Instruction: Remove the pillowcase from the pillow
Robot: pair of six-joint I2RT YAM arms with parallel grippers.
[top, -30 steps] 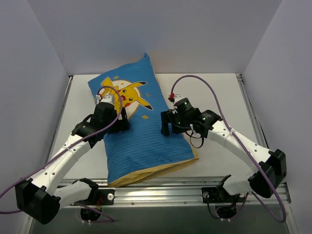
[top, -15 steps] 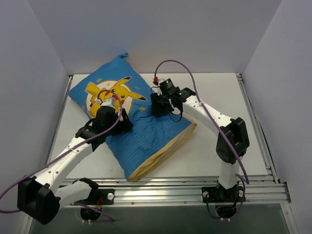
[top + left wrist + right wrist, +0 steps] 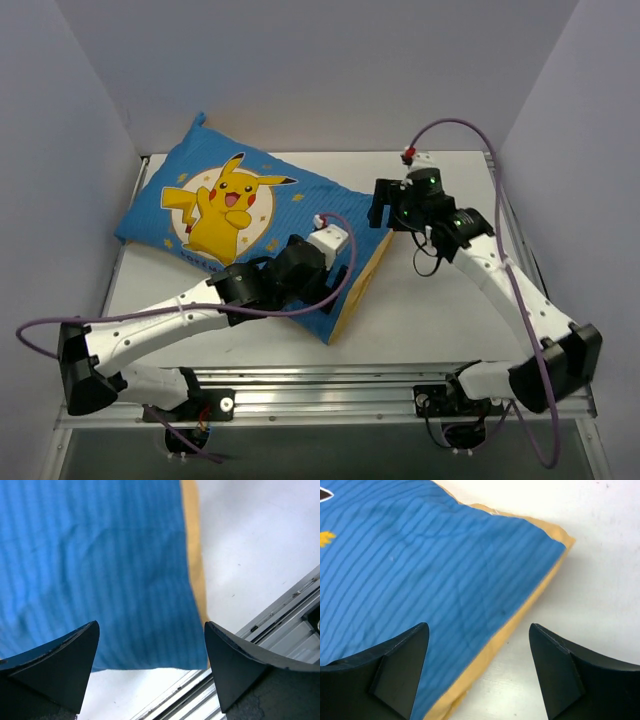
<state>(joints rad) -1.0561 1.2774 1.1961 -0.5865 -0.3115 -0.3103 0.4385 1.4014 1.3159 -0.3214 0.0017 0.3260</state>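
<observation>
The blue striped pillowcase [image 3: 270, 215] with the yellow Pikachu lies slanted across the table, its closed end at the far left. Its open end with the yellow lining [image 3: 362, 278] faces right and near. The pillow is hidden inside the case. My left gripper [image 3: 330, 270] is open above the case near the open end. In the left wrist view [image 3: 150, 672] it hovers over the blue fabric [image 3: 100, 565] and its near corner. My right gripper [image 3: 383, 212] is open at the far corner of the open end. In the right wrist view [image 3: 477, 672] it hangs over the yellow lining edge [image 3: 505, 635].
White table [image 3: 450, 320] lies to the right of the case. Grey walls close in the left, back and right. A metal rail [image 3: 350, 380] runs along the near edge and also shows in the left wrist view [image 3: 285, 615].
The pillowcase has turned and slid left, its closed end now at the far left. My left gripper has swung right to the open end. My right gripper has moved right.
</observation>
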